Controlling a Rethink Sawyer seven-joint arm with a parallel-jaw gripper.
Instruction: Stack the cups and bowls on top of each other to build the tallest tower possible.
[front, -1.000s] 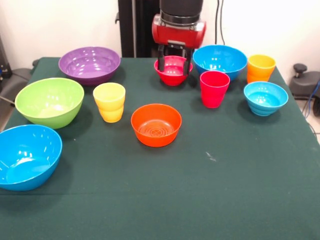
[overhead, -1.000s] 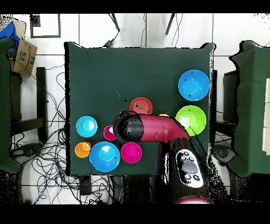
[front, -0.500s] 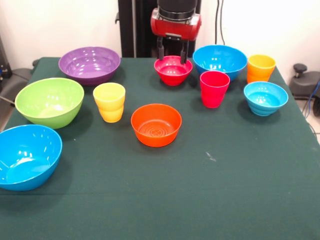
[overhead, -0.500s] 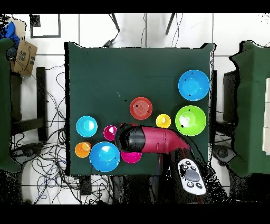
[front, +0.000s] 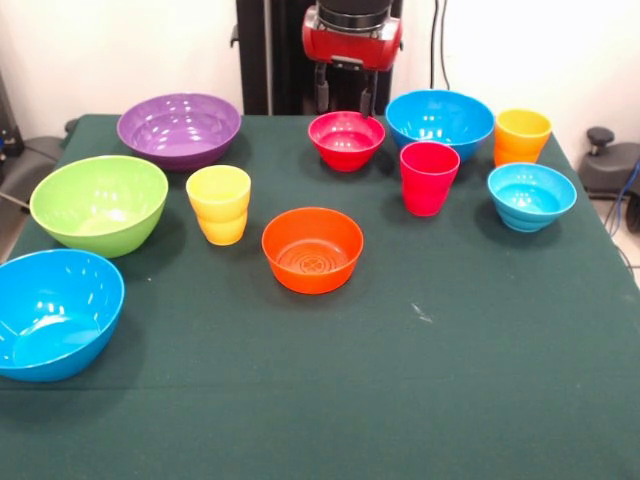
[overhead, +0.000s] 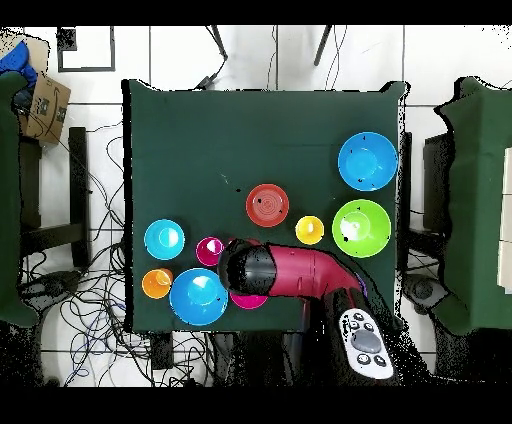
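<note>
The small red bowl (front: 346, 140) stands upright on the green desk (front: 400, 380) at its far side, between the purple bowl (front: 179, 129) and a large blue bowl (front: 440, 120), and no tower exists yet, because every cup and bowl stands alone. The claw (front: 343, 92) hangs above the near side of this red bowl, its two fingers apart and holding nothing. If the red bowl is the piece to take, I think the fingers should come down astride one side of the rim, one inside and one outside, and close gently, since the glossy plastic may slip. The orange bowl (front: 312, 249) near the middle seems a reasonable base; the red cup (front: 429, 177) stands close by, so the lift should go straight up first.
</note>
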